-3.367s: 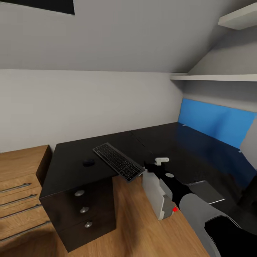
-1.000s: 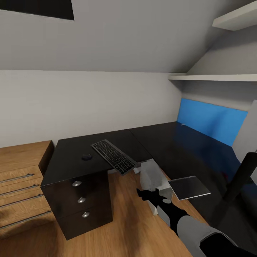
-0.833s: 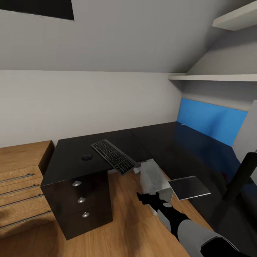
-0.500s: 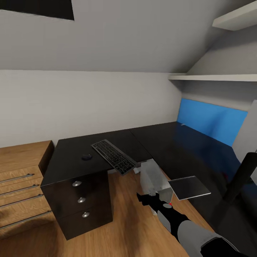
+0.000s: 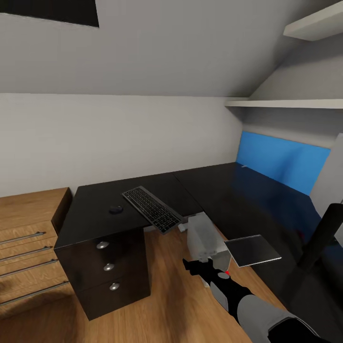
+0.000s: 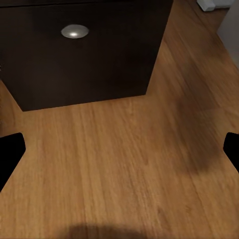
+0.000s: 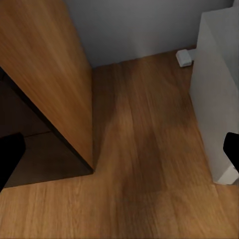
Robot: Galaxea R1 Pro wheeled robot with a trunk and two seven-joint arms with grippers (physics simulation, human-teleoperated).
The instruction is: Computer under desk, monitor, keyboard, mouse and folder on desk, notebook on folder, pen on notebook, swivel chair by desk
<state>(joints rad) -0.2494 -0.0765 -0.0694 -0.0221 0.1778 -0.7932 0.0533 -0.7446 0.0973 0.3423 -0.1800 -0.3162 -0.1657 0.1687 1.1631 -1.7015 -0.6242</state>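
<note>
My right claw (image 5: 190, 265) hangs spread and empty beside the computer (image 5: 206, 239) on the floor — keyboard (image 5: 151, 208) overhanging the table (image 5: 95, 216) edge, mouse (image 5: 116, 209) near it; left claw (image 6: 119, 152) spread too.

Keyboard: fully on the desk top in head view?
No. The keyboard lies at an angle with its near end sticking out past the edge of the desk, over the floor.

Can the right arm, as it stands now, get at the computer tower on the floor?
Probably yes. In the head view the right gripper hangs just in front of the computer, with only bare wooden floor between them. The right wrist view shows the computer's white side close by, fingers apart.
</note>
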